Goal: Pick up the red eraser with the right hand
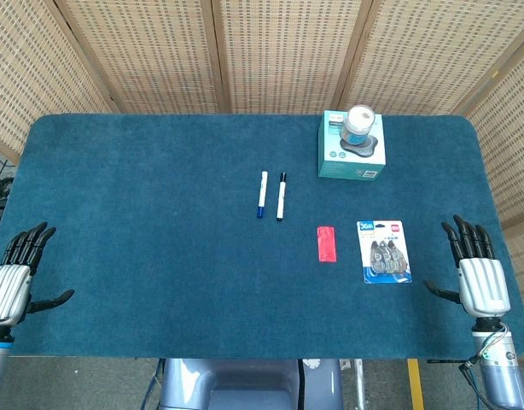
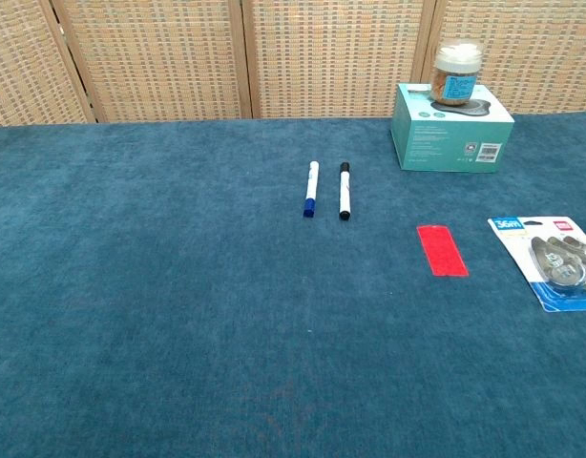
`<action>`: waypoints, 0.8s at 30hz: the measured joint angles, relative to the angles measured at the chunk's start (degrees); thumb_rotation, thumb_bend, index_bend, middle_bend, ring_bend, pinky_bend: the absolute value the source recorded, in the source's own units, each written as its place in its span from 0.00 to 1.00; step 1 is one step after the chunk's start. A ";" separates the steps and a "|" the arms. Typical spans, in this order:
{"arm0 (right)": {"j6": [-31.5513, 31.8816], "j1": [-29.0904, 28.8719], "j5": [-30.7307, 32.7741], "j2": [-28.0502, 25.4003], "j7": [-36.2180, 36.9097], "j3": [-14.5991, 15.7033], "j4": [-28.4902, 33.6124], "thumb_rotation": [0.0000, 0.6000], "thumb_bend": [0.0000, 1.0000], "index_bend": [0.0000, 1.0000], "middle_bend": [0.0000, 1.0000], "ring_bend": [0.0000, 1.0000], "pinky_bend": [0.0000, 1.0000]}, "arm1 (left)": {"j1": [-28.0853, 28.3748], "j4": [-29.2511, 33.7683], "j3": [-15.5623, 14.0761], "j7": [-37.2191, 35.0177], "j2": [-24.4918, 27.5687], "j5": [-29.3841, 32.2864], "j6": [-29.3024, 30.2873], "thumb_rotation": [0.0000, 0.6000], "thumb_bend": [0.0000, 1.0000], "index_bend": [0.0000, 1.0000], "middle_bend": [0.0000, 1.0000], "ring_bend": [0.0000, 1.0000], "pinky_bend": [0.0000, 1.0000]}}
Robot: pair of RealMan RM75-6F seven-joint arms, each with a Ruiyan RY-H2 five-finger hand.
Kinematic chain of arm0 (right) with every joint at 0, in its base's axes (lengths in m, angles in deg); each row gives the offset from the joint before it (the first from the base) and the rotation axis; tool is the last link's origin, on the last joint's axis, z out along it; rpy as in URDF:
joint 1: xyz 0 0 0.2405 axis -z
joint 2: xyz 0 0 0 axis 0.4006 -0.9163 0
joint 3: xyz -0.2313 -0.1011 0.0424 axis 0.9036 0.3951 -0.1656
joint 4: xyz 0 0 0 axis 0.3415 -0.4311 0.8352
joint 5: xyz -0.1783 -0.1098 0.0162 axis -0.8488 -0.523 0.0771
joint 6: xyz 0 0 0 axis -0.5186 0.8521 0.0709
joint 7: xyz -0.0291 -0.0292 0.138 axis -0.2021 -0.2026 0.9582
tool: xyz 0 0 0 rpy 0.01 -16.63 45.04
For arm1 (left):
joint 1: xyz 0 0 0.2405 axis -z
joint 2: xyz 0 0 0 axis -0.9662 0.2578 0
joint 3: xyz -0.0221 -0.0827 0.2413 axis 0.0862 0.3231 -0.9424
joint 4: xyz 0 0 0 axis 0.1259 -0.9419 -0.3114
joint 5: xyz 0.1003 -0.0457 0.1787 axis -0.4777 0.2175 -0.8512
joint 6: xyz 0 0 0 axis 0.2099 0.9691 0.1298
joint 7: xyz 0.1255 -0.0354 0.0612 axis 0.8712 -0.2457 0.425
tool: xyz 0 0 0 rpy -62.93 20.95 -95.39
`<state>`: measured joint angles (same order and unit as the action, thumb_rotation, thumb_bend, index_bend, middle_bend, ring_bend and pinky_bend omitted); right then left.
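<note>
Red eraser (image 1: 326, 244) flat on blue table (image 1: 160, 256), btw. markers (image 1: 271, 196) & tape pack (image 1: 384, 251). Right hand (image 1: 478, 275) empty, fingers spread, well apart. Left hand (image 1: 14, 278) empty, spread.

Our head view sits high above the near edge of the table (image 1: 117, 213) and looks steeply down, so we get the whole blue top, both hands at the near corners (left hand (image 1: 13, 278), right hand (image 1: 480, 275)) and the wicker screen (image 1: 279, 51) behind. Our chest view is lower and closer, facing forward at a shallow angle across the cloth; no hands in it. Both views share the two markers (image 1: 271, 196), the red eraser (image 1: 326, 243), the blister pack (image 1: 383, 252) and the teal box (image 1: 352, 149) with its jar (image 1: 359, 124).
</note>
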<state>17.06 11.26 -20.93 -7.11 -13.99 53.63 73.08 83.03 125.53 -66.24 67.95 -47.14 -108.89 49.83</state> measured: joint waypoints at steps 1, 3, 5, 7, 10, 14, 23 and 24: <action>-0.07 0.06 -0.13 0.02 0.01 -0.02 -0.02 1.00 0.00 0.00 0.00 0.00 0.00 | 0.00 0.00 0.00 0.01 -0.01 0.01 0.00 1.00 0.12 0.00 0.00 0.00 0.00; -0.36 0.11 -0.37 0.11 0.05 -0.03 -0.10 1.00 0.00 0.00 0.00 0.00 0.00 | -0.01 -0.01 0.00 0.08 -0.03 0.02 -0.01 1.00 0.12 0.00 0.00 0.00 0.00; -0.78 0.06 -0.62 0.21 0.11 0.00 -0.21 1.00 0.00 0.00 0.00 0.00 0.00 | -0.07 -0.01 -0.01 0.15 -0.04 -0.02 0.13 1.00 0.12 0.00 0.00 0.00 0.00; -1.64 -0.28 -1.00 0.29 0.38 0.05 -0.34 1.00 0.00 0.00 0.00 0.00 0.00 | -0.10 -0.05 0.00 0.28 -0.10 -0.02 0.18 1.00 0.12 0.00 0.00 0.00 0.00; -3.92 -1.51 -1.57 0.35 1.27 -0.03 -0.62 1.00 0.00 0.00 0.00 0.00 0.00 | 0.01 -0.01 0.08 0.52 -0.16 0.23 -0.14 1.00 0.12 0.00 0.00 0.00 0.00; -9.09 -4.93 -2.29 0.17 2.41 -0.66 -1.21 1.00 0.00 0.03 0.00 0.00 0.00 | 0.31 0.28 0.11 0.95 -0.10 0.48 -0.86 1.00 0.12 0.00 0.00 0.00 0.00; -24.91 -16.99 -0.95 0.90 2.79 -4.47 -4.04 1.00 0.30 0.25 0.00 0.00 0.00 | 0.65 0.63 0.18 1.61 0.01 1.01 -1.69 1.00 0.12 0.00 0.00 0.00 0.00; -27.13 -18.68 -0.19 1.44 2.07 -4.99 -4.91 1.00 0.32 0.25 0.00 0.00 0.00 | 0.70 0.67 0.21 1.65 0.04 1.17 -1.85 1.00 0.12 0.00 0.00 0.00 0.00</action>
<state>-10.06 -7.42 -21.12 -5.66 -11.92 48.64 68.17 83.73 126.21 -66.03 69.60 -47.10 -107.72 47.97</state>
